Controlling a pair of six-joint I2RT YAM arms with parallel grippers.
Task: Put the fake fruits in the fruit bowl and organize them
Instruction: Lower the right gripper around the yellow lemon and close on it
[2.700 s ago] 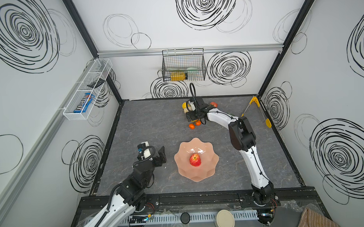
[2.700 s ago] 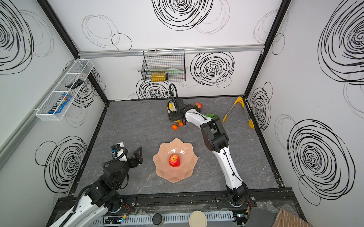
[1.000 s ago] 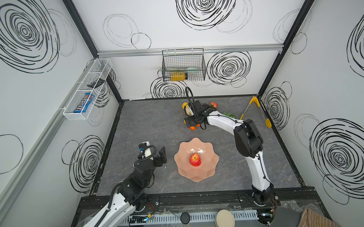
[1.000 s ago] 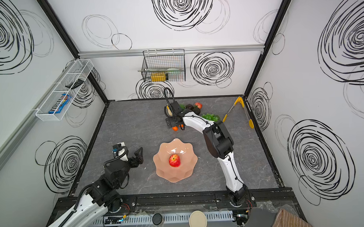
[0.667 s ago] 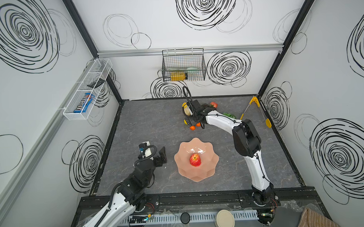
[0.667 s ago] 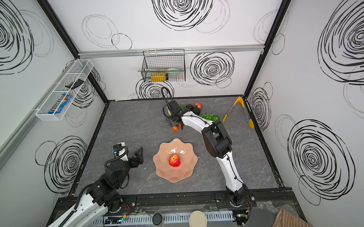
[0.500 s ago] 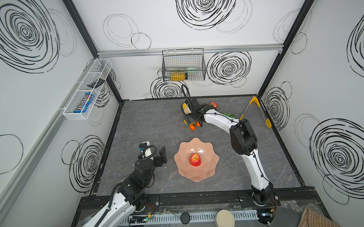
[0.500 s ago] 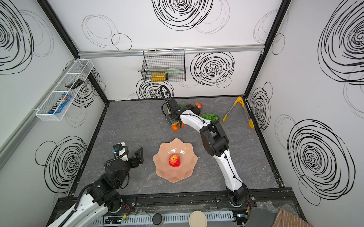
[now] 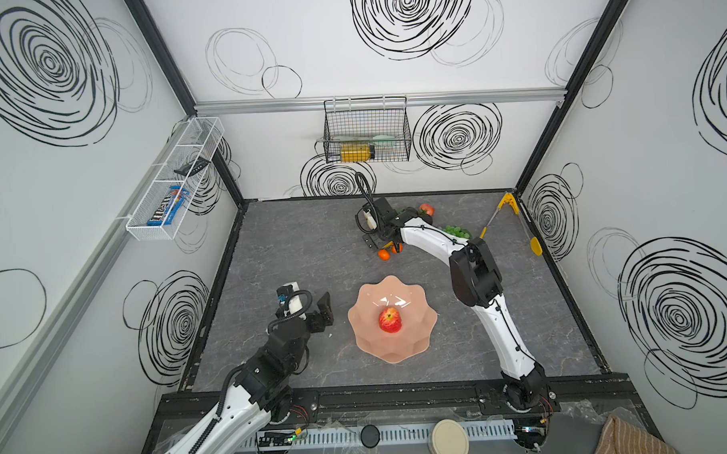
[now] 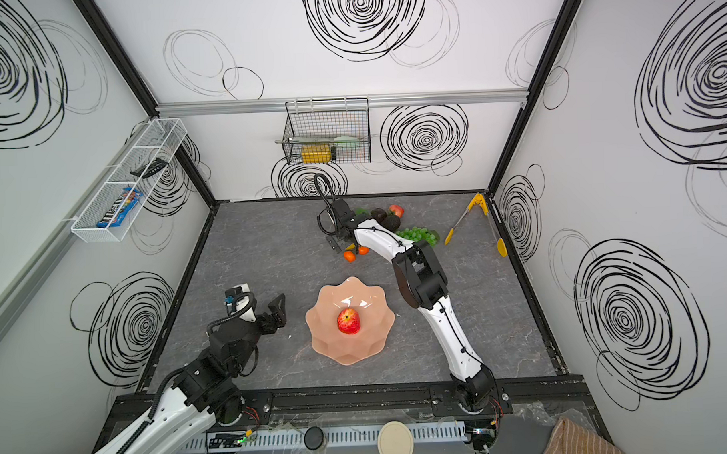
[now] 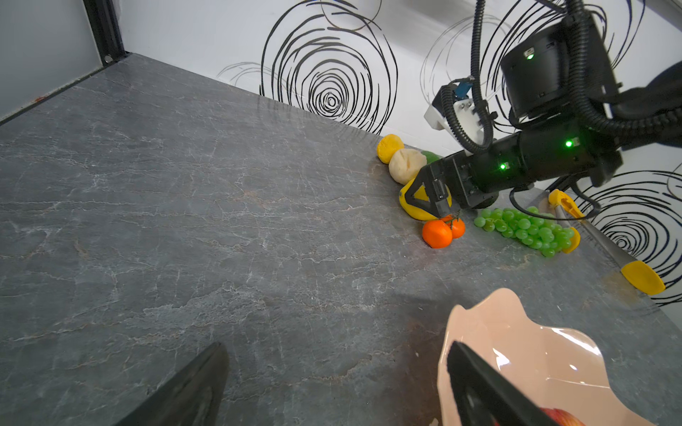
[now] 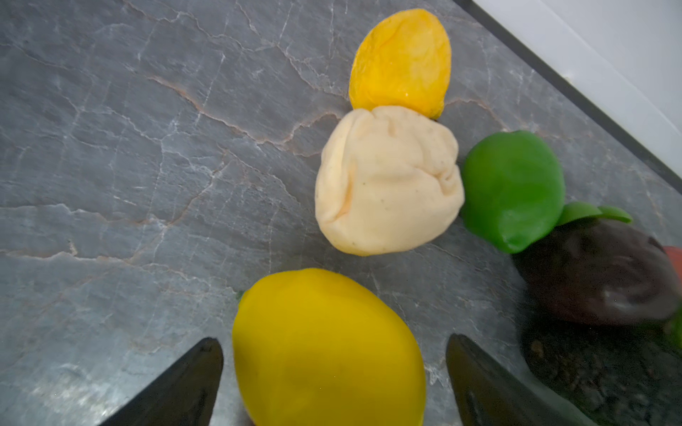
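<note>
Fruit bowl is sitting mid-table, holding 1 red apple. Far behind it, the right gripper – jaws spread wide – is straddling a yellow lemon among the remaining fruits. Left gripper is hovering open beside the bowl.

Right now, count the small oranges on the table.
2. Both small oranges lie touching on the table, by the right gripper and just in front of the lemon. The arm may hide others.
</note>
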